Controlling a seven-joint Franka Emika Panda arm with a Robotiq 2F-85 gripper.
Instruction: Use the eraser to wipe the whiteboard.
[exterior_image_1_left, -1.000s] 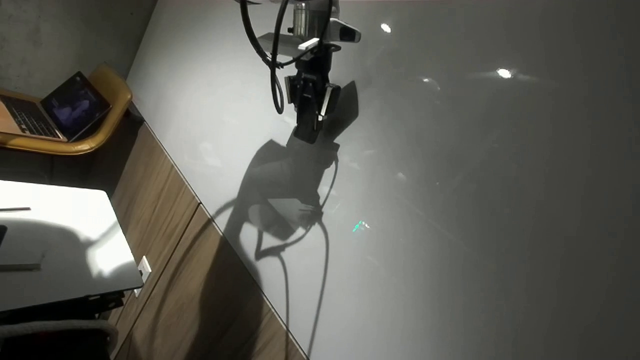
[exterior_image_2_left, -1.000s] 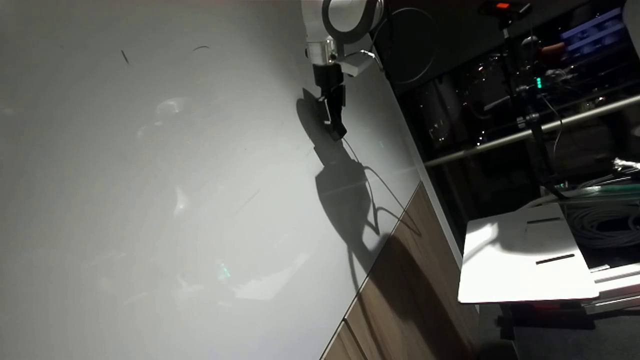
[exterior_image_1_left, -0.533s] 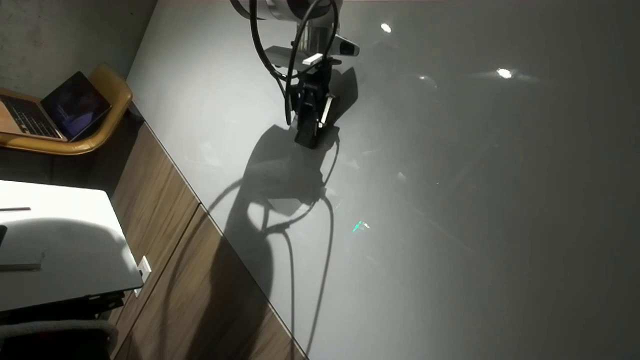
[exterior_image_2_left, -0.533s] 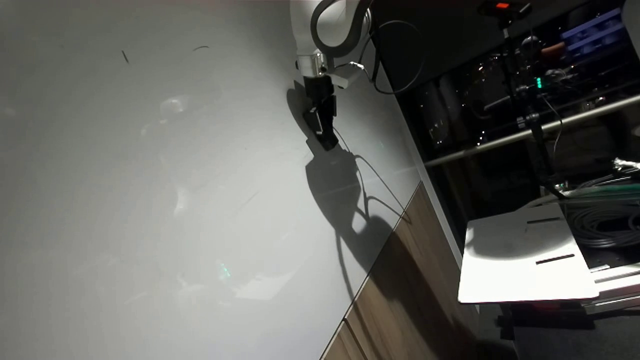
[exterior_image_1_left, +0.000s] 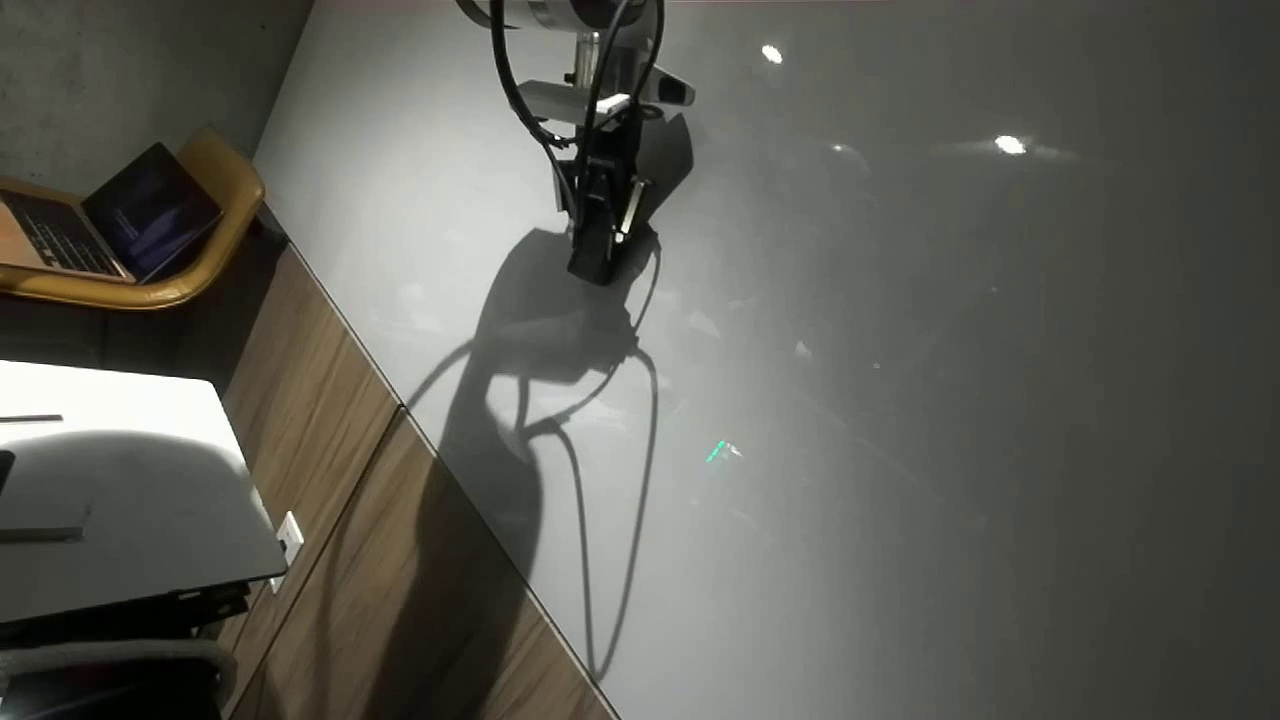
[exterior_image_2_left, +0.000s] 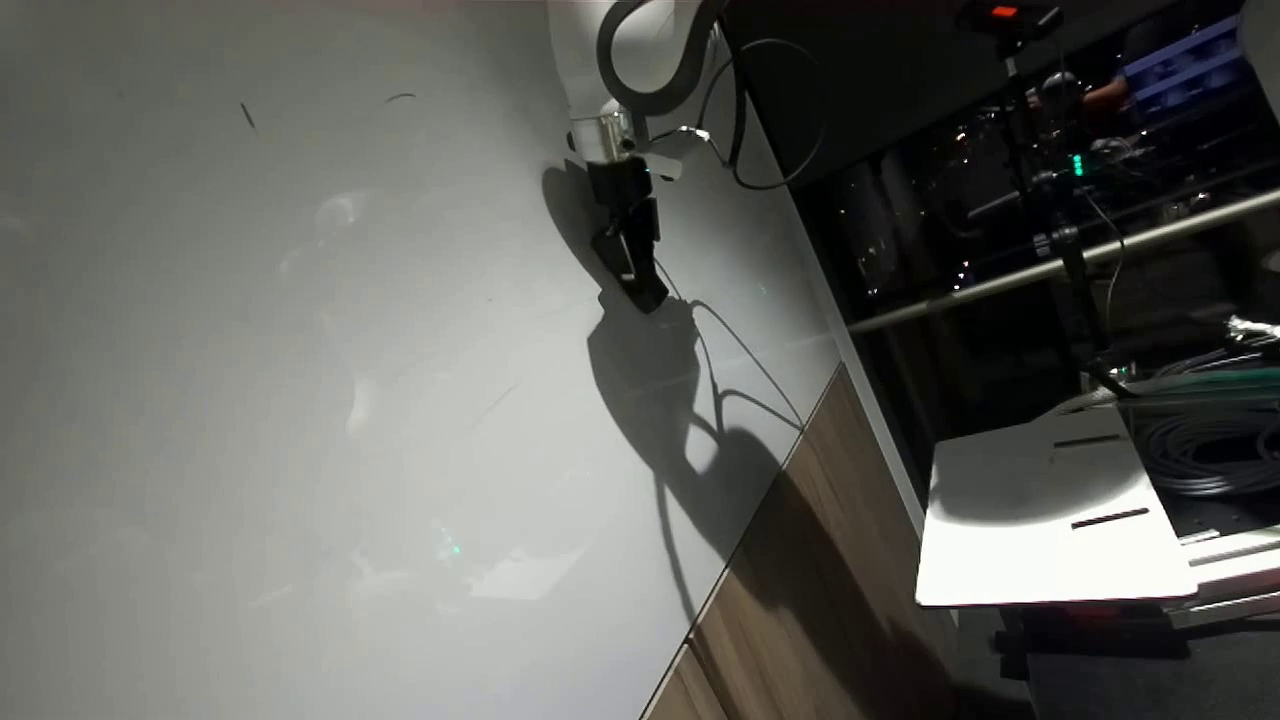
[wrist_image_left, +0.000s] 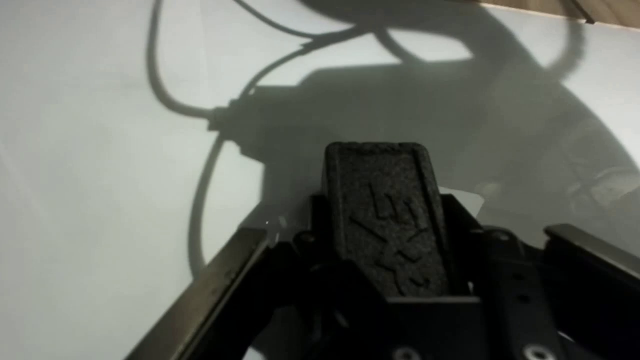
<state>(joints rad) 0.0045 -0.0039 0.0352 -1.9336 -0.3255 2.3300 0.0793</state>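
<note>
The eraser (wrist_image_left: 380, 175), a dark grey block with thin black scribbles on its upper face, is clamped between the two fingers of my gripper (wrist_image_left: 385, 220). Its far end sticks out beyond the fingertips. In both exterior views the gripper (exterior_image_1_left: 603, 215) points downward in the picture, with the eraser (exterior_image_2_left: 648, 293) at its tip over the whiteboard (exterior_image_2_left: 300, 400). Whether the eraser touches the surface I cannot tell. The whiteboard is wide, pale and glossy. Two short dark lines, a marker line (exterior_image_2_left: 248, 115) and a curved stroke (exterior_image_2_left: 401, 97), show on it.
Wood panelling (exterior_image_1_left: 330, 400) borders the whiteboard. A small white tabletop (exterior_image_2_left: 1050, 540) stands beyond it, and a laptop (exterior_image_1_left: 140, 215) lies on a yellow chair (exterior_image_1_left: 235, 180). A cable (exterior_image_1_left: 500, 60) hangs in loops from the arm. The arm's shadow falls across the board.
My gripper has slid to the left in both exterior views, carrying the eraser with it. Its shadow has moved along. The dark lines on the board look the same.
</note>
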